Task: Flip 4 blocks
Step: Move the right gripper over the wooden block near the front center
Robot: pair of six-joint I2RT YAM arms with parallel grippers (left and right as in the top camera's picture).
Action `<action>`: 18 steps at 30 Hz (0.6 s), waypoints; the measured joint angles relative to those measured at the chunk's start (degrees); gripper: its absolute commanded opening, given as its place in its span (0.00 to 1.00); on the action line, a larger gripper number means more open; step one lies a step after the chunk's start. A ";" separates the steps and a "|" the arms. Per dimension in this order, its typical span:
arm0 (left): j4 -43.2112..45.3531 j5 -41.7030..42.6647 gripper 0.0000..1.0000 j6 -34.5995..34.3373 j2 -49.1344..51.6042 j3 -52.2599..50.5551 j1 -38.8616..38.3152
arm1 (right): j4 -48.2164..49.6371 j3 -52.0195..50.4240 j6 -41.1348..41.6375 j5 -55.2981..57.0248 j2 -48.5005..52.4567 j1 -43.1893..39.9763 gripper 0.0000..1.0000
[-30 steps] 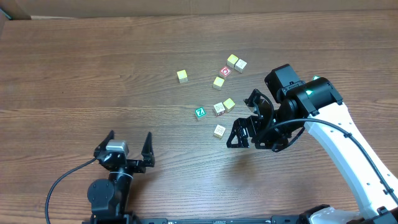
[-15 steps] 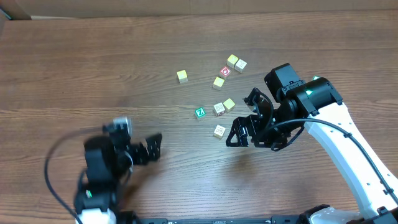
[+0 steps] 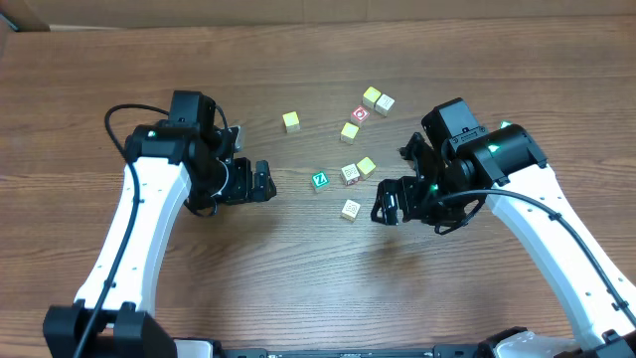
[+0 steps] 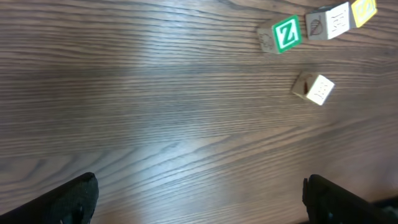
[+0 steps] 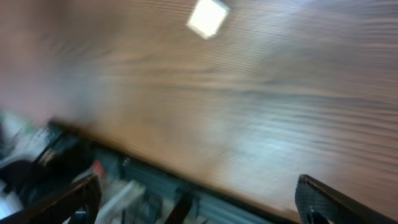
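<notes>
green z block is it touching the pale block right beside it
Apart. The overhead view shows bare wood between the green z block and the pale block.

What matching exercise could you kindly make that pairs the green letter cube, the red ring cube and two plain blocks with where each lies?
Things: 1 green Z cube; 2 pale cube with red ring; 3 pale yellow block; 4 cream block.
Places: A nearest the robot's side; B alone, leftmost; C among the far blocks; D just left of the middle pair of blocks.
Pairs: 1-D, 2-C, 3-B, 4-A.
</notes>
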 measured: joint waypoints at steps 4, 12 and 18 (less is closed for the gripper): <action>0.39 1.81 1.00 0.04 1.53 0.20 0.00 | 4.35 -3.74 5.66 7.43 -0.04 0.61 1.00; 1.14 2.80 1.00 0.13 1.64 0.22 0.02 | 16.09 -13.86 10.27 11.32 1.55 6.78 0.95; 1.51 3.02 1.00 0.13 1.64 0.24 0.02 | 22.01 -14.45 11.50 8.15 2.21 9.20 1.00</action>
